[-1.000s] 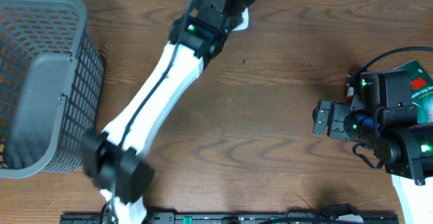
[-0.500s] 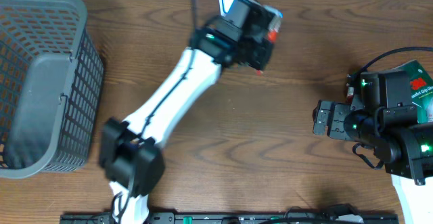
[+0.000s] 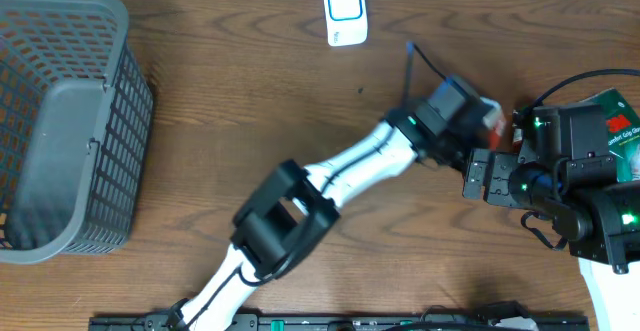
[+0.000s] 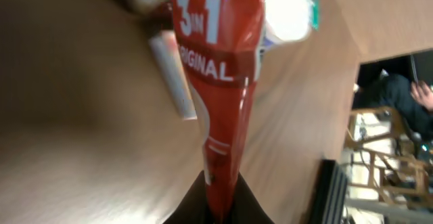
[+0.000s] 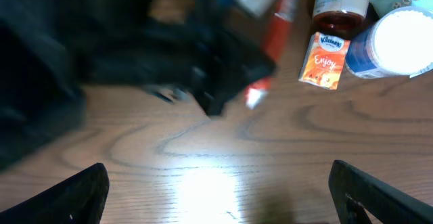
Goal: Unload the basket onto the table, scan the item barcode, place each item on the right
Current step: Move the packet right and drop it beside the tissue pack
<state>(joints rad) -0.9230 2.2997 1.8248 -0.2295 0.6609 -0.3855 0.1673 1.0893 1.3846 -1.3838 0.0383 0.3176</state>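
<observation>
Since half a second ago the left arm has swung from the 12 o'clock edge down toward 3 o'clock, carrying the left gripper (image 3: 468, 118) away from the scanner.

Count, overhead:
- one grey plastic mesh basket (image 3: 60, 121), at 9 o'clock, cut by the left edge
- one small white scanner with a blue-framed window (image 3: 345, 11), at 12 o'clock on the far edge
- one glossy red sachet (image 4: 216, 82) printed "3 in 1 Original", at about 2 o'clock, well apart from the scanner
- two arms

Left gripper: clenched on the red sachet's lower end, seen printed face on in the left wrist view. The Kleenex tissue pack, seen from its side, lies beside the sachet.

Right gripper (image 5: 218, 176): released, fingers spread wide, nothing between them, at 3 o'clock.

Count, right wrist view: one orange Kleenex tissue pack (image 5: 323, 61), one dark bottle (image 5: 342, 7), one blue tub with a white lid (image 5: 399, 48), clustered close together. Blur hides finer detail.

Room: the brown wooden table (image 3: 250, 101) shows bare wood from the basket to the left arm. At 3 o'clock it is tight, with the sachet just beside the right arm's housing.
</observation>
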